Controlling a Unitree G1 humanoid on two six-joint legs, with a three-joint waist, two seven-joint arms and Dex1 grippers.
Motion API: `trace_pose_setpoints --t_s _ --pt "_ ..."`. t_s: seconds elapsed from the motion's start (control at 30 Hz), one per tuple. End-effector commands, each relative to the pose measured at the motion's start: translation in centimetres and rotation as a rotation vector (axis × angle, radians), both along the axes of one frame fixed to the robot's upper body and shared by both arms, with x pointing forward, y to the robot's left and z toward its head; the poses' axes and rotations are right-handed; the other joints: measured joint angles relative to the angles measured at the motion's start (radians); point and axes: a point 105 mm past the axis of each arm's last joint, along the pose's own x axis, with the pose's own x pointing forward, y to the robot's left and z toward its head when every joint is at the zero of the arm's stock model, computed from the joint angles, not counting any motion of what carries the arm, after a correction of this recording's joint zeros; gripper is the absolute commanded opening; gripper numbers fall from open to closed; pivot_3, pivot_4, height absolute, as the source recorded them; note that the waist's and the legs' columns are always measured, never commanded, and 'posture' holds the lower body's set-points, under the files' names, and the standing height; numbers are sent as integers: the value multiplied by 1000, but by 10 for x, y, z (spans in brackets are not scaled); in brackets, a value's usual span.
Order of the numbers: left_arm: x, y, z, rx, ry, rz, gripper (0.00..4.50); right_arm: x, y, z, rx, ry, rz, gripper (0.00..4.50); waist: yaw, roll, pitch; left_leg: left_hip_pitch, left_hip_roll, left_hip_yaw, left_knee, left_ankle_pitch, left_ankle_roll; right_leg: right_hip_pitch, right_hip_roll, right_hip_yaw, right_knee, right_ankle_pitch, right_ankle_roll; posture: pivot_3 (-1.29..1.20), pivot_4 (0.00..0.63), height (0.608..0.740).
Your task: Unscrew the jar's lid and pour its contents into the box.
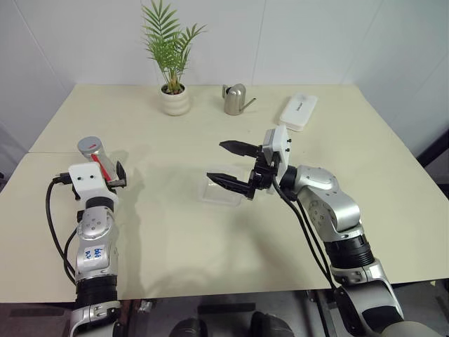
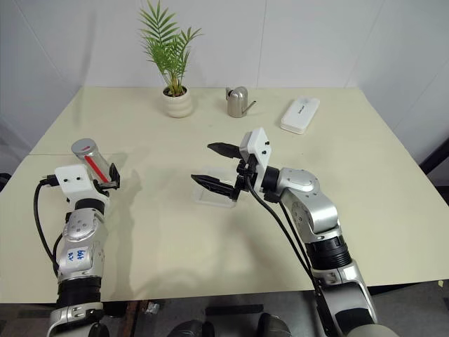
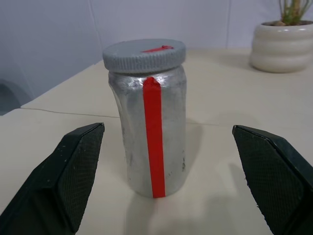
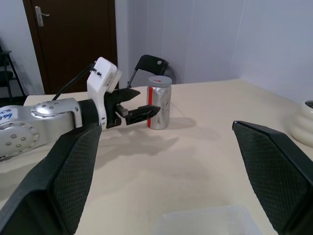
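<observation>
The jar (image 3: 153, 132), silvery with a red stripe, stands upright on the table at the left. The grey lid (image 3: 144, 55) with a red mark sits on top of it. My left gripper (image 1: 110, 173) is open, its fingers either side of the jar and not touching it. The contents are hidden inside the jar. The box (image 1: 219, 191), a shallow clear tray, lies at the table's middle. My right gripper (image 1: 217, 161) hovers open well above the table, pointing left toward the jar, with nothing in it.
A white plant pot (image 1: 175, 100) with a palm, a metal watering can (image 1: 236, 100) and a white oblong case (image 1: 299, 112) stand along the table's far side. A seam (image 1: 42, 152) crosses the table's left part behind the jar.
</observation>
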Motion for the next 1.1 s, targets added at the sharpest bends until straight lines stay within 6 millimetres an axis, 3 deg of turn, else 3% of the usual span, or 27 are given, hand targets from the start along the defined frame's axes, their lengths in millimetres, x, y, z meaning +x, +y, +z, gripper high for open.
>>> trace_pose_setpoints --t_s 0.03,0.4,0.73,0.83,1.03,1.1 --pt "7 3 12 18 -39 23 4476 -6 -3 6 14 -32 4 4500 0 0 0 0 0 0 0 0 0 0 0 0 0 0 0 0 150 740" --pt "37 14 27 54 -44 51 4476 -10 -5 9 50 -25 -25 4500 -1 0 0 0 0 1 0 0 0 0 0 0 0 0 0 0 150 740" --pt "46 32 26 62 0 96 4476 -8 -12 8 76 -12 -66 4500 0 0 0 0 0 1 -1 0 0 -1 0 -1 0 0 0 0 150 740" --pt "47 31 26 81 -1 87 3951 -8 -12 7 81 -11 -71 4500 -1 0 0 0 -1 1 -1 0 0 -1 0 -1 0 0 0 0 150 740" --pt "46 34 23 62 -3 80 2123 -8 -13 5 91 -7 -79 4500 -1 0 0 0 0 1 -1 0 0 -1 0 -1 0 0 0 0 150 740" --pt "45 34 26 21 -45 55 1931 -8 -15 3 89 -6 -87 4500 -1 0 0 0 0 1 -1 0 0 -1 0 -1 0 0 0 0 150 740"
